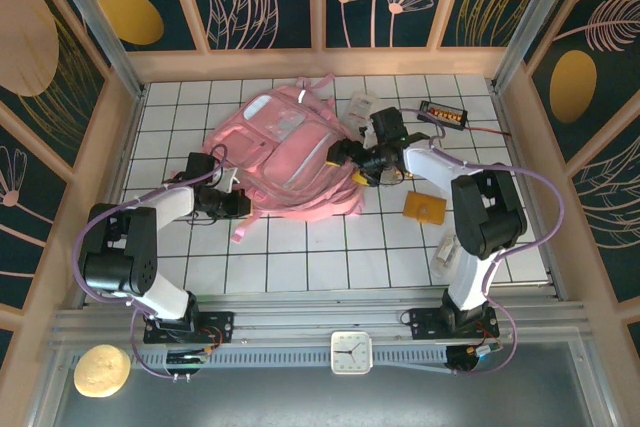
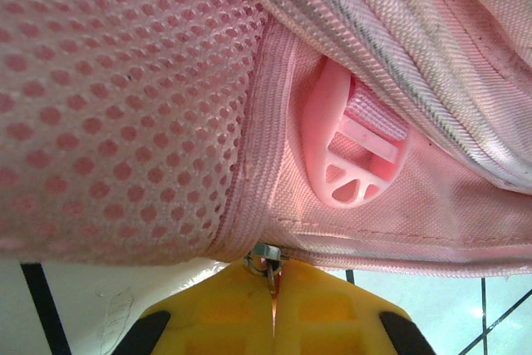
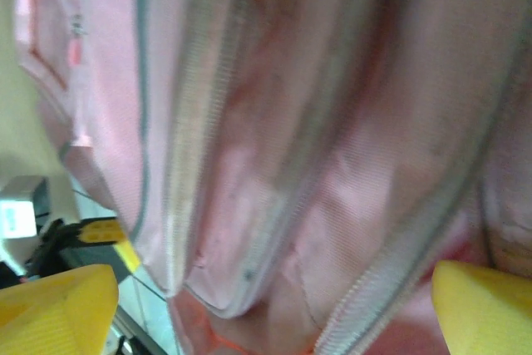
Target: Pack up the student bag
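- The bag [image 1: 285, 162] lies flat on the tiled table [image 1: 300, 267], towards the back, between the two arms.
- The left gripper [image 1: 242, 204] is at the bag's near-left edge. Its wrist view shows the yellow jaws pressed tight together, pinching a small metal pull [image 2: 266, 257], with mesh and a pink buckle [image 2: 353, 151] just above.
- The right gripper [image 1: 346, 165] is over the bag's right side, jaws spread wide. Pink fabric and zipper lines show between them, and they grip nothing.

Overhead view bright and even, light from above, faint soft shadows on white tiled worktop [image 1: 300, 267], slight bowing at frame edges, left wrist view sharp on large soft pink fabric backpack [image 2: 125, 81], right wrist view heavily motion-blurred, detail smeared.
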Robot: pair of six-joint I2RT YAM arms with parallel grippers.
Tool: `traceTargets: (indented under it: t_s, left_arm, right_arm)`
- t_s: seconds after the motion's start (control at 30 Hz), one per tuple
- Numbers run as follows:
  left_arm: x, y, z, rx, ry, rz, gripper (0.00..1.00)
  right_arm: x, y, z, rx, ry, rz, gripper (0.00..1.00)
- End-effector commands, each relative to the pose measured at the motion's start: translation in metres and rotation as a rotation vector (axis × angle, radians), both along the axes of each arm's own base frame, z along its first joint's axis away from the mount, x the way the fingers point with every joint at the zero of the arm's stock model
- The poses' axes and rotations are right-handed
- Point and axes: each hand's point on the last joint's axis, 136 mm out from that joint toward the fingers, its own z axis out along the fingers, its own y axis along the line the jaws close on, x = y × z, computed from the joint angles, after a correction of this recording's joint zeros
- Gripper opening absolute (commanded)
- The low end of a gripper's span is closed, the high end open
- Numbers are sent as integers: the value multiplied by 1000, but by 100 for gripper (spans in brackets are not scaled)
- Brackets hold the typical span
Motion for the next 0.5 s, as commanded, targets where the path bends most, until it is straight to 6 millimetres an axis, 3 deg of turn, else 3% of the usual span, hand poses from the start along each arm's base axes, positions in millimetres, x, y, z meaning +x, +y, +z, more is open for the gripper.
traceTargets:
  t_s: [0.0, 0.13, 0.27, 0.37, 0.47]
  left_arm:
    - [-2, -2, 1, -18, 20, -17, 0]
    - [-2, -3, 2, -24, 17, -19, 0]
    - [-1, -6, 4, -44, 16, -23, 0]
    - [0, -8, 9, -57, 9, -23, 0]
    - [0, -11, 12, -80, 9, -26, 1]
  right_arm:
    - [-20, -22, -23, -205, 89, -18, 98]
    - [-29, -28, -11, -251, 99, -51, 99]
    - [-40, -9, -34, -140, 174, -49, 99]
    - [-35, 8, -45, -103, 173, -36, 99]
    - [-16, 16, -40, -69, 101, -62, 95]
